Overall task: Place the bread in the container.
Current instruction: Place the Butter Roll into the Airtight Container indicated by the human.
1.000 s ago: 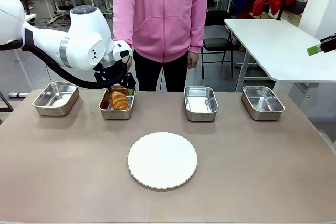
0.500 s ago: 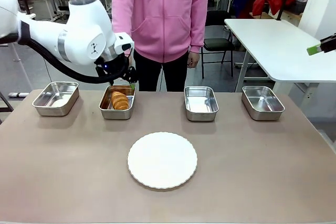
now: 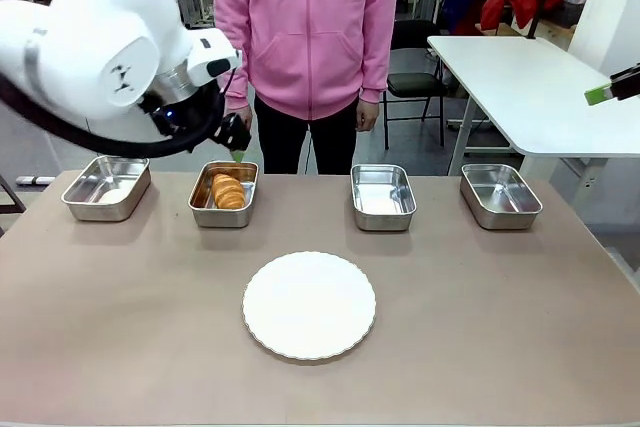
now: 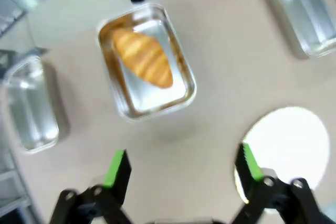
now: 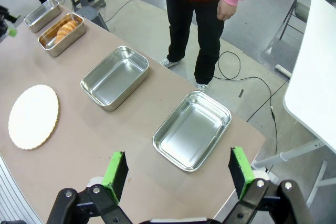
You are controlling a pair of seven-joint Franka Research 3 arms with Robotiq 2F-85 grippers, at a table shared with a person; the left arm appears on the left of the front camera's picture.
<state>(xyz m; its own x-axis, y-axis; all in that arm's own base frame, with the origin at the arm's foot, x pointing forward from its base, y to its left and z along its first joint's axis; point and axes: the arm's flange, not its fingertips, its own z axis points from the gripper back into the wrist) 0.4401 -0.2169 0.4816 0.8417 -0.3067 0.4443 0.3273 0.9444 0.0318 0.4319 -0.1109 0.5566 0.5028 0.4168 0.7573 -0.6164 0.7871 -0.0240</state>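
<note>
- Brown table (image 3: 480,327) is carrying four steel pans and a white plate (image 3: 309,305); a person in pink is standing at the far side. Front view: bread (image 3: 229,190) is lying in the container (image 3: 223,194), second pan from the left; left gripper (image 3: 236,137) is hanging high above the table.
- Left wrist view: left gripper (image 4: 181,166) is gaping wide, gripping nothing; bread (image 4: 143,64) is lying straight ahead, long axis diagonal in the container (image 4: 145,59).
- Right wrist view: right gripper (image 5: 175,167) is spread wide, empty, well apart from the bread (image 5: 64,29). Placement looks complete.
</note>
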